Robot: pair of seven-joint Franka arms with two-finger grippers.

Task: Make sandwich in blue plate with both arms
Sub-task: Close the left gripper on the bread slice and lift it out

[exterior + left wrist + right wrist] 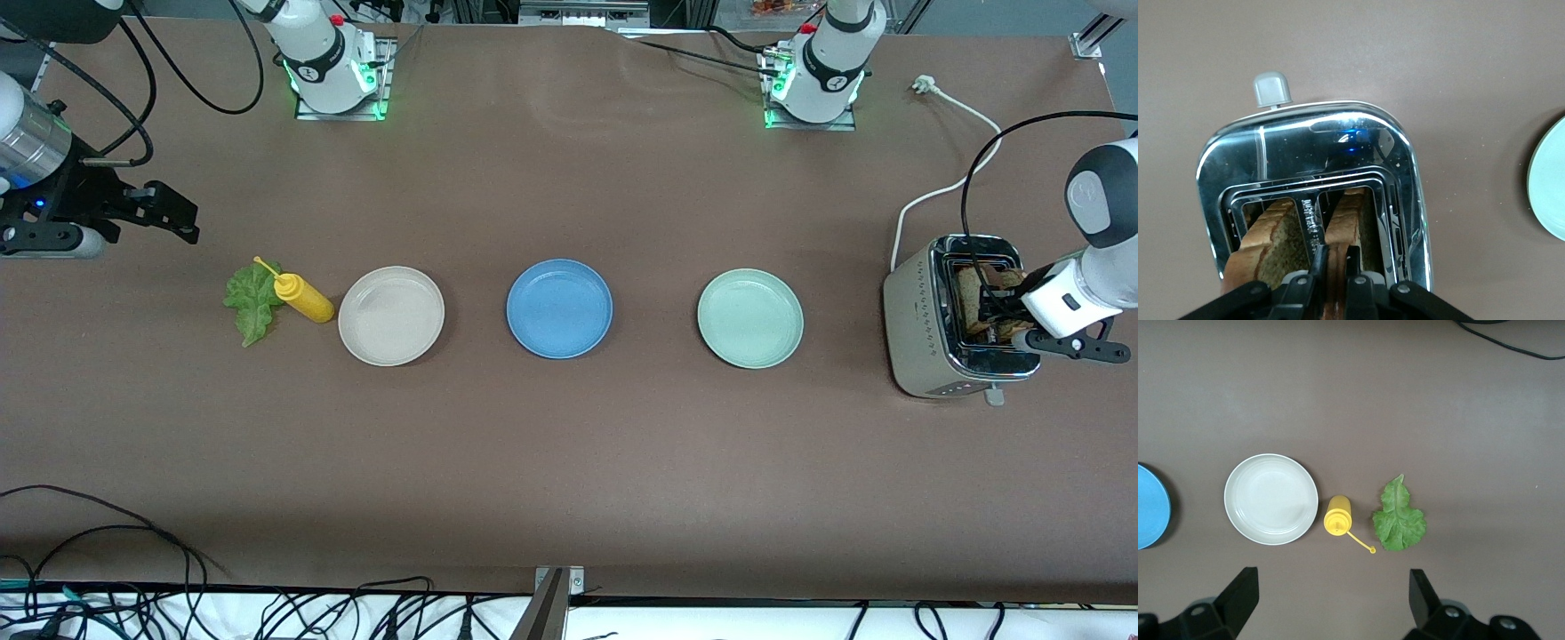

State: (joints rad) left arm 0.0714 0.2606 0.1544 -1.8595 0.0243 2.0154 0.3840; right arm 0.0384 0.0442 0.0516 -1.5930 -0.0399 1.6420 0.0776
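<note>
The blue plate (558,308) (1150,505) lies bare in the middle of the table. Two brown toast slices stand in the slots of a silver toaster (916,329) (1311,140) at the left arm's end. My left gripper (1000,307) (1336,260) reaches down into it, shut on the top edge of one toast slice (1346,217). The second slice (1271,240) stands in the slot beside it. A green lettuce leaf (252,300) (1399,520) lies on the table at the right arm's end. My right gripper (178,218) (1331,587) waits open above the table near the leaf, holding nothing.
A yellow squeeze bottle (304,298) (1337,515) lies between the lettuce and a beige-white plate (391,316) (1271,499). A pale green plate (749,318) (1551,180) sits between the blue plate and the toaster. The toaster's white cord (942,191) runs toward the arms' bases.
</note>
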